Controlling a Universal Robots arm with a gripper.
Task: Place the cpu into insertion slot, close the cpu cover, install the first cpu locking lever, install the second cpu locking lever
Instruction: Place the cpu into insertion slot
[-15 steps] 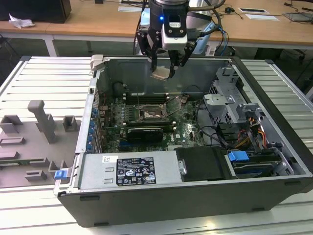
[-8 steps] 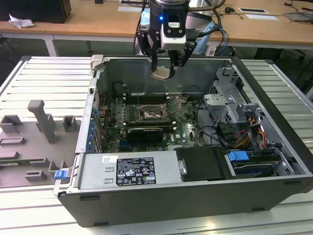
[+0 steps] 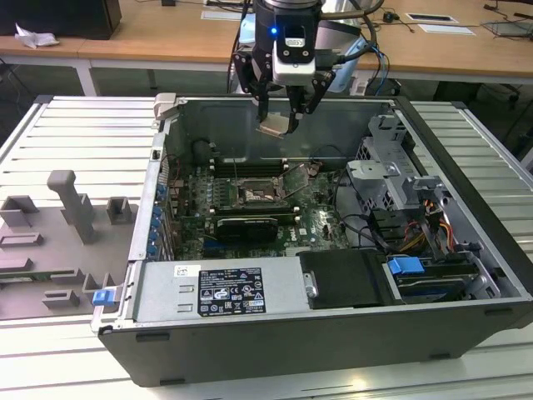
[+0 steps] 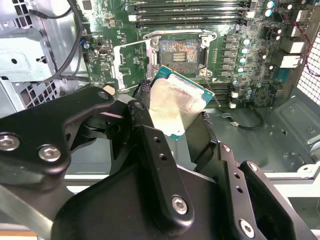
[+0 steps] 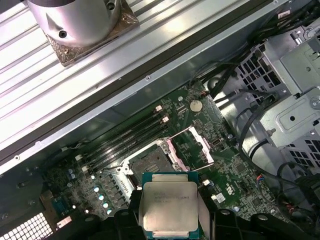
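Gripper [image 3: 281, 121] pinches the cpu [image 4: 175, 102] by its edges above the circuit board [image 3: 325, 218]; insertion slot [image 4: 180, 52] lies bare; cpu cover [image 4: 117, 67] stands swung open beside it.

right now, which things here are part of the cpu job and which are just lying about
Job:
cpu, gripped in the tool
insertion slot, empty
cpu cover, swung open

Lying about:
memory slots
expansion card
labelled grey box
grey blocks at the exterior view's left
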